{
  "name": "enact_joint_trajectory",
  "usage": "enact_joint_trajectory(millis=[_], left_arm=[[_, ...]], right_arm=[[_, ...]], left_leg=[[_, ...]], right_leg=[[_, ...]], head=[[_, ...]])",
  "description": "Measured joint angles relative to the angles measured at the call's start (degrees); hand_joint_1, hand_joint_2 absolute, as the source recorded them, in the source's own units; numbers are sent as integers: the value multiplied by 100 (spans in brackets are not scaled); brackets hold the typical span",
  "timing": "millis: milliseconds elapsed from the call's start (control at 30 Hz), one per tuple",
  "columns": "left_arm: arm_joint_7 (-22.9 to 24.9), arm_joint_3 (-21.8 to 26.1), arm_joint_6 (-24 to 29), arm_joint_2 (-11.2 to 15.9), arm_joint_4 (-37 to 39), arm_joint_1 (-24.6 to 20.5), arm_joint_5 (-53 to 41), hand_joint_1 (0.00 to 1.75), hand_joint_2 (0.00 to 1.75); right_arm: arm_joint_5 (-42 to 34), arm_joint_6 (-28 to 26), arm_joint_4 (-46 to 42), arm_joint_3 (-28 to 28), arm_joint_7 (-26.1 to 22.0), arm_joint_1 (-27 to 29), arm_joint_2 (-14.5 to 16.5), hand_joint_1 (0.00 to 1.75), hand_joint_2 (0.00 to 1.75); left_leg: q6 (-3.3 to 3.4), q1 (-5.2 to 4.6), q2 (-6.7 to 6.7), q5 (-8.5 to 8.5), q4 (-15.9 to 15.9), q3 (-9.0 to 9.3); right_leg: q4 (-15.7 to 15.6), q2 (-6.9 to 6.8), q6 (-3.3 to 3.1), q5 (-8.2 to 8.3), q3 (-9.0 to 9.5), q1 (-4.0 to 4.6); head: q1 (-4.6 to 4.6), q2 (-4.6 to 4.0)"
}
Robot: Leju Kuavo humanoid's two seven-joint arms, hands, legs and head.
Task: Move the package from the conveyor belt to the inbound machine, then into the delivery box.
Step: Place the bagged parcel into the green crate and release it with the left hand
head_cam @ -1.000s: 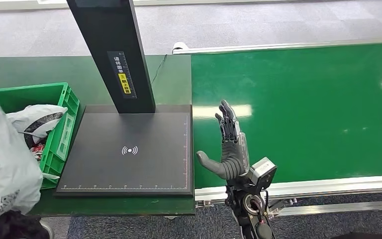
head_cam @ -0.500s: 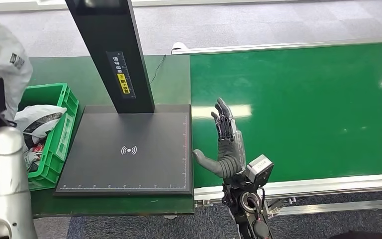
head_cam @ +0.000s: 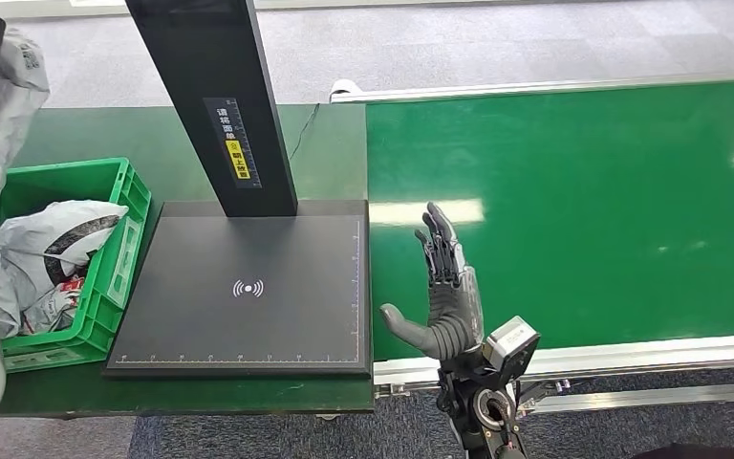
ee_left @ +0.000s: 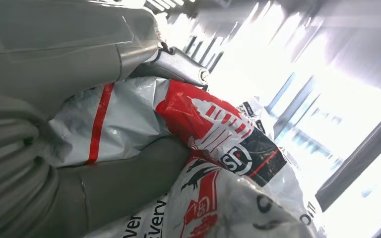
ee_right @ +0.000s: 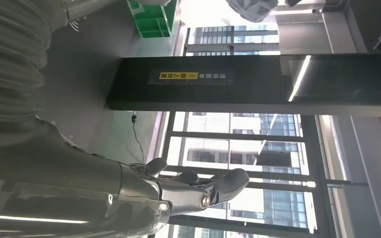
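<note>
The soft grey plastic package (ee_left: 198, 148) is held tight in the left hand (ee_left: 39, 163) fingers, not yet dropped into the green plastic box (head_cam: 115, 277), while the right hand (head_cam: 444, 306) fingers are spread with nothing between them.

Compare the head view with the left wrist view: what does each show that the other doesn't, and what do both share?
Head view alone: the green conveyor belt, the black inbound machine, the green delivery box with bags inside, and the right hand, open over the belt's edge. Left wrist view alone: the left hand holding the package, with its red and black print. Both share the grey package.
</note>
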Motion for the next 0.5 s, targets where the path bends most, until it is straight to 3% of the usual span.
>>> enact_joint_trajectory(millis=[133,233,500], left_arm=[[434,-64,-876,-5,355,-169,-365,137,175],[576,-107,-1250,-25,523,-228,-527,136,175],[659,-110,-1458,-68,747,-312,-618,137,175]], right_arm=[[44,55,-97,-88,15,85,30,0,175],[70,83,-136,-133,24,114,43,0,175],[83,86,-166,-211,26,129,51,0,175]], left_leg=[[0,0,0,0,0,0],[0,0,1,0,0,-1],[0,0,0,0,0,-2]], right_leg=[[0,0,0,0,0,0],[0,1,0,0,-1,0],[0,1,0,0,-2,0]], head=[[1,1],[1,1],[1,2]])
